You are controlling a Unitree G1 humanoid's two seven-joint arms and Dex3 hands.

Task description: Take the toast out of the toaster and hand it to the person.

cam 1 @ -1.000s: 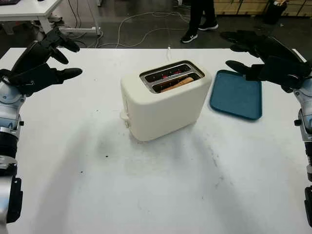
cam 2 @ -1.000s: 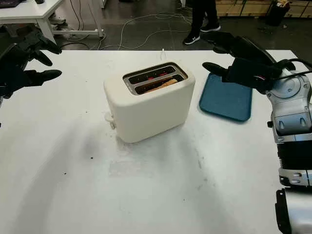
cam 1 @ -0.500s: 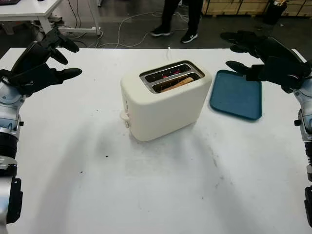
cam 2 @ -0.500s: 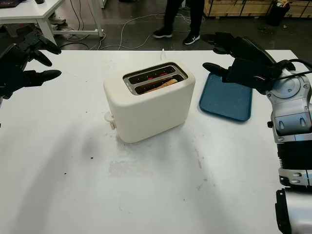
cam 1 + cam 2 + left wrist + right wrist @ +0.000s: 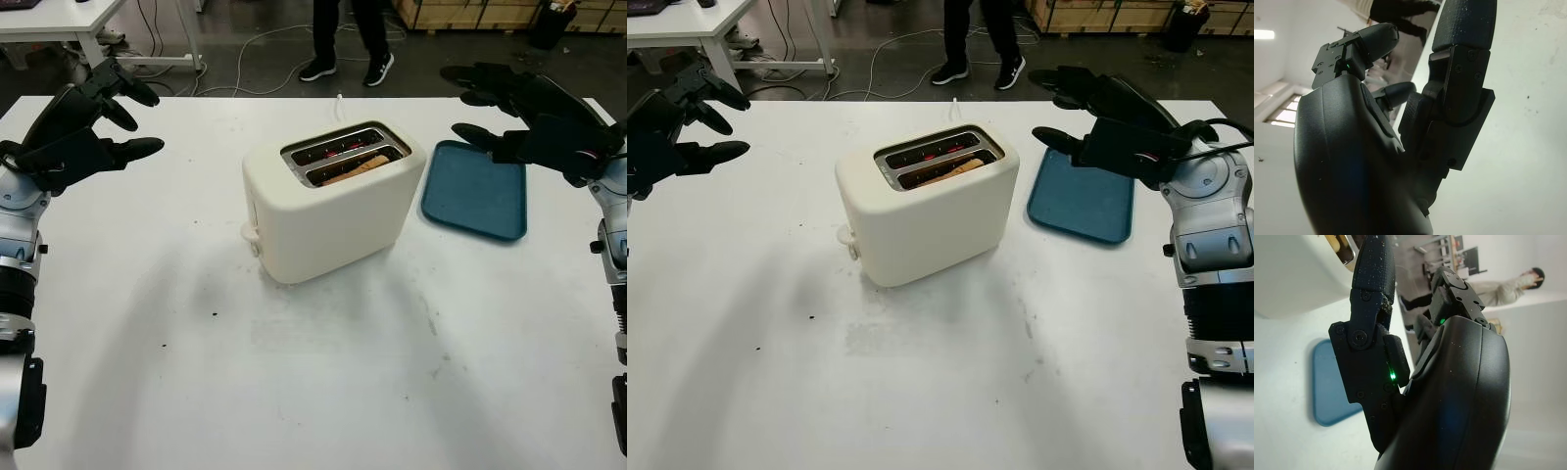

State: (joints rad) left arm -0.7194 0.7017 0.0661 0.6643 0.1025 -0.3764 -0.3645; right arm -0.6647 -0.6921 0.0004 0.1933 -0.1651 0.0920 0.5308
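Note:
A cream two-slot toaster [image 5: 328, 201] stands in the middle of the white table [image 5: 294, 372]. A slice of toast [image 5: 355, 167] sits low in its nearer slot, and the far slot glows red inside. My left hand [image 5: 83, 127] is open, raised above the table's far left. My right hand [image 5: 534, 117] is open too, held above the far right over the blue tray [image 5: 477, 191]. Neither hand touches the toaster. A person's legs and shoes [image 5: 345, 39] are on the floor beyond the table's far edge.
The blue tray lies flat to the right of the toaster with nothing on it. A white cord [image 5: 339, 103] runs from behind the toaster off the far edge. Another white table [image 5: 59, 20] and floor cables are at the far left.
The person beyond the table has walked to the left. Both of my hands and the toaster have stayed where they were.

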